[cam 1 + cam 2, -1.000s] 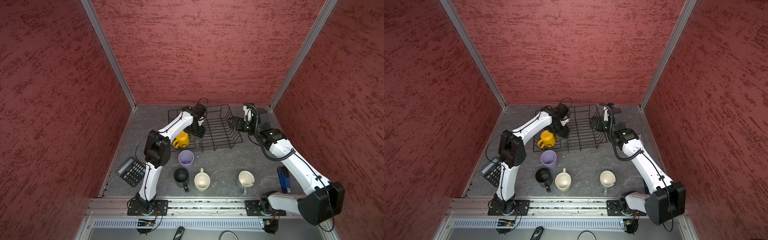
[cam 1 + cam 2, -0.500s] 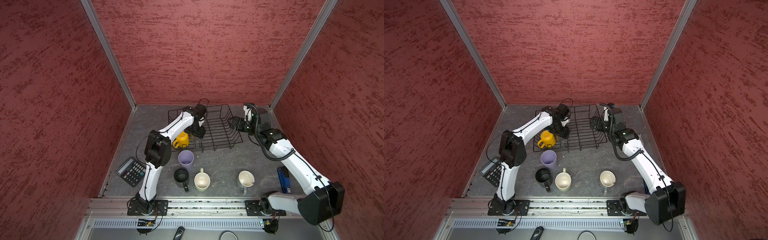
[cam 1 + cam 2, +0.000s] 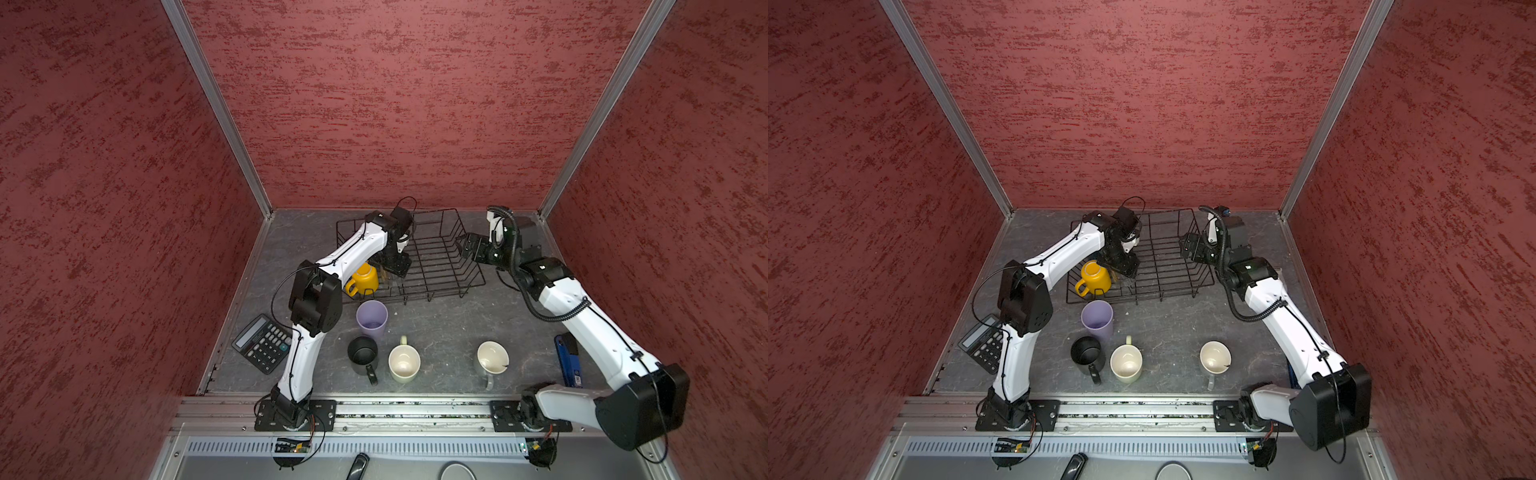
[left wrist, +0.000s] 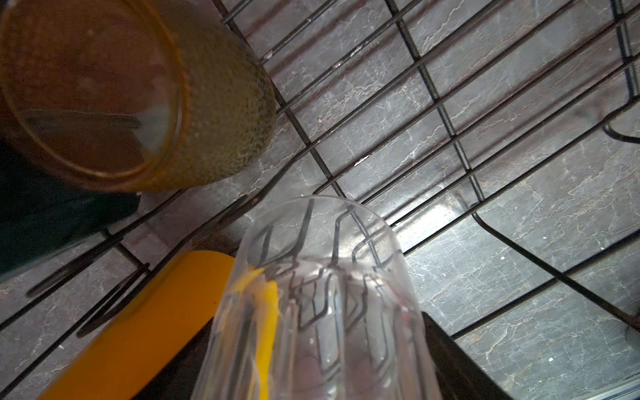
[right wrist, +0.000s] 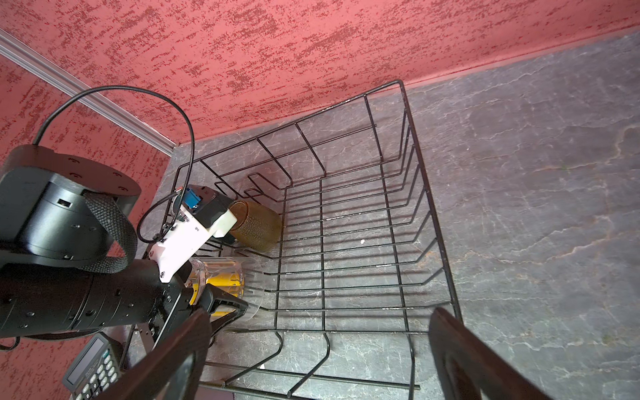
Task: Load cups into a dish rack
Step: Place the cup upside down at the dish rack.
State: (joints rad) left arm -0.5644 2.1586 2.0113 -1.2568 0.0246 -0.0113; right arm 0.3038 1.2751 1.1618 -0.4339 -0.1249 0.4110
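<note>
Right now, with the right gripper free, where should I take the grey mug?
I'd pinch the grey mug at the rim from above, one finger inside, opposite its handle. It stands upright and alone, mouth up, handle pointing toward the rail.

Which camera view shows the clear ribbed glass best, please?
The left wrist view: the clear ribbed glass fills the foreground, ribs distinct. The right wrist view shows it partly behind the left arm; in both top views it is too small to make out.
</note>
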